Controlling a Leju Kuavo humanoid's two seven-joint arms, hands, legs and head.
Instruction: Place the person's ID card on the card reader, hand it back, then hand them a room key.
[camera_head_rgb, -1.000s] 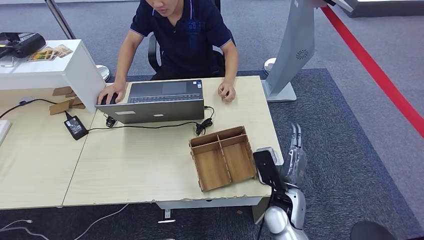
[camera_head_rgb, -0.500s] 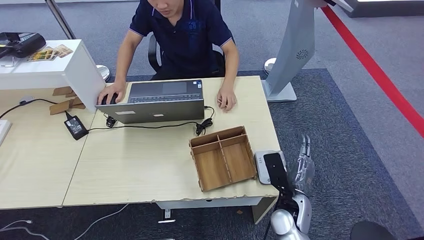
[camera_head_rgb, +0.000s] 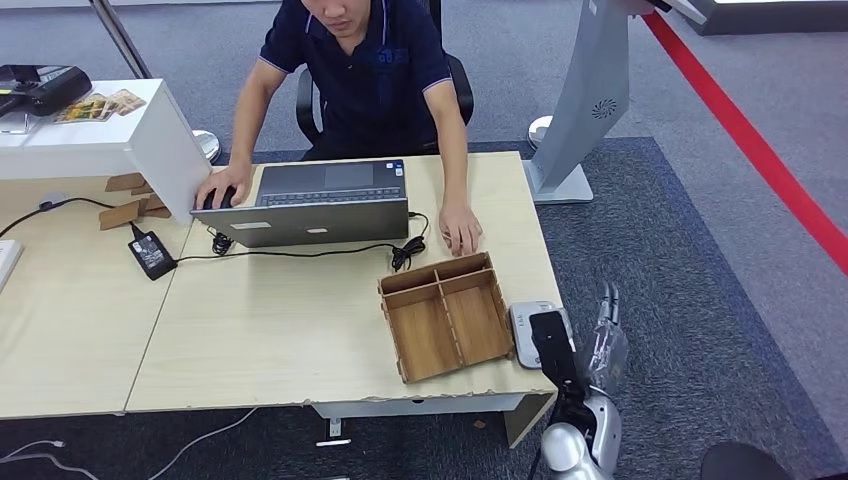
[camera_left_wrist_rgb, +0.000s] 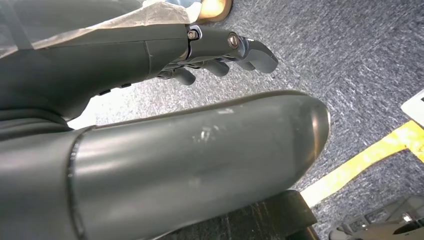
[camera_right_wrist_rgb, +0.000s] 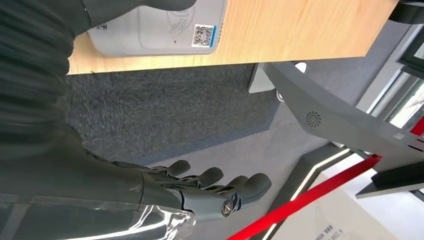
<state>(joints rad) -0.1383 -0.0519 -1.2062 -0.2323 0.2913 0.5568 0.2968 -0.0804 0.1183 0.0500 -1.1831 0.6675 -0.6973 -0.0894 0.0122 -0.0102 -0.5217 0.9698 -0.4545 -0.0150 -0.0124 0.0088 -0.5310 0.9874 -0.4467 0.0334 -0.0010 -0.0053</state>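
Observation:
The grey-white card reader (camera_head_rgb: 525, 330) lies at the table's front right corner; in the right wrist view it (camera_right_wrist_rgb: 155, 27) shows a QR sticker and has no card on it. My right hand (camera_head_rgb: 606, 340) hangs just off the table's right edge, over the carpet, level with the reader. Its fingers (camera_right_wrist_rgb: 220, 182) are stretched out and hold nothing. My left hand (camera_left_wrist_rgb: 220, 50) hangs over the carpet with loosely bent fingers and nothing in it. The person's hand (camera_head_rgb: 460, 232) rests flat on the table just behind the wooden box; I cannot tell whether a card is under it.
A wooden box (camera_head_rgb: 445, 315) with empty compartments stands left of the reader. Behind it are a laptop (camera_head_rgb: 320, 200) with its cable, and a charger (camera_head_rgb: 150, 253). Several cards (camera_head_rgb: 100, 105) lie on the white counter at far left. A grey kiosk stand (camera_head_rgb: 585, 100) rises at the back right.
The person's hand slid from beside the laptop toward the wooden box. My right hand moved down and a little to the right, uncovering more of the card reader.

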